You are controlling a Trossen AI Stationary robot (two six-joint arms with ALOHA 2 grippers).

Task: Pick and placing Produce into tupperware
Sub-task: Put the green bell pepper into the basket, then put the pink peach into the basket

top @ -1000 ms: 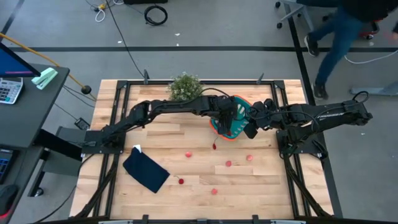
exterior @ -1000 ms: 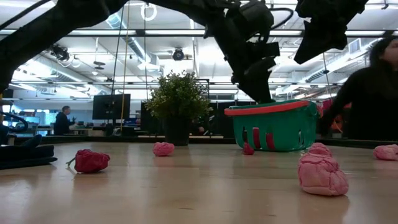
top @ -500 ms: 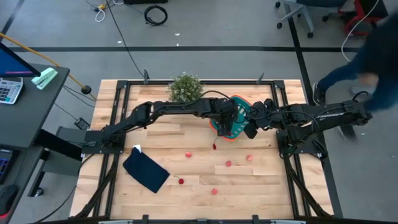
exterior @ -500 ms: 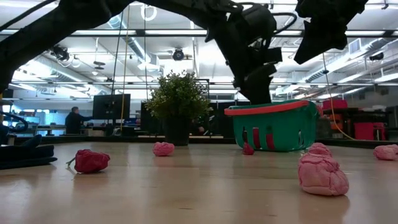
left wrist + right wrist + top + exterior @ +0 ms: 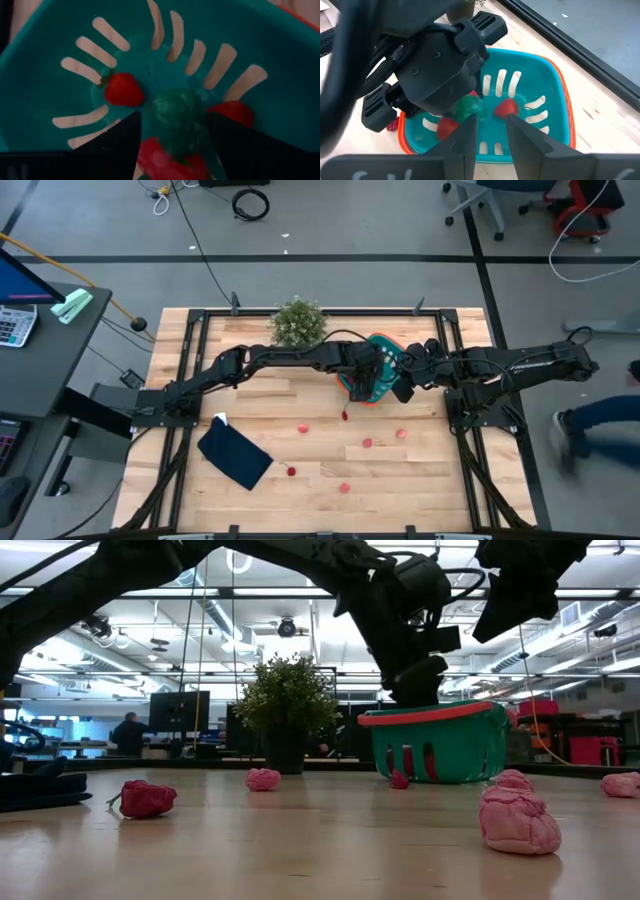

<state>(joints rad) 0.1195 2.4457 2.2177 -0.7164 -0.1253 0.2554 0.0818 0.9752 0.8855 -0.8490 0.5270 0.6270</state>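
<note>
The left tool [image 5: 368,372] reaches down into the teal basket [image 5: 390,350] at the far side of the desk [image 5: 300,430], its 2 fingers spread apart with a green toy vegetable [image 5: 177,115] showing between them; whether they touch it I cannot tell. In the left wrist view a red strawberry [image 5: 123,90] and at least 1 more red piece [image 5: 231,111] lie on the basket floor. The right tool [image 5: 405,375] waits at the basket's other side, fingers parted and empty. About 5 pink and red pieces, such as one [image 5: 367,443] near the middle, remain scattered on the desk. Judging by their look, these toys are light and probably soft, so they may roll or squash; a gentle pinch across the widest part suits them. The slotted basket seems light enough to slide if nudged.
</note>
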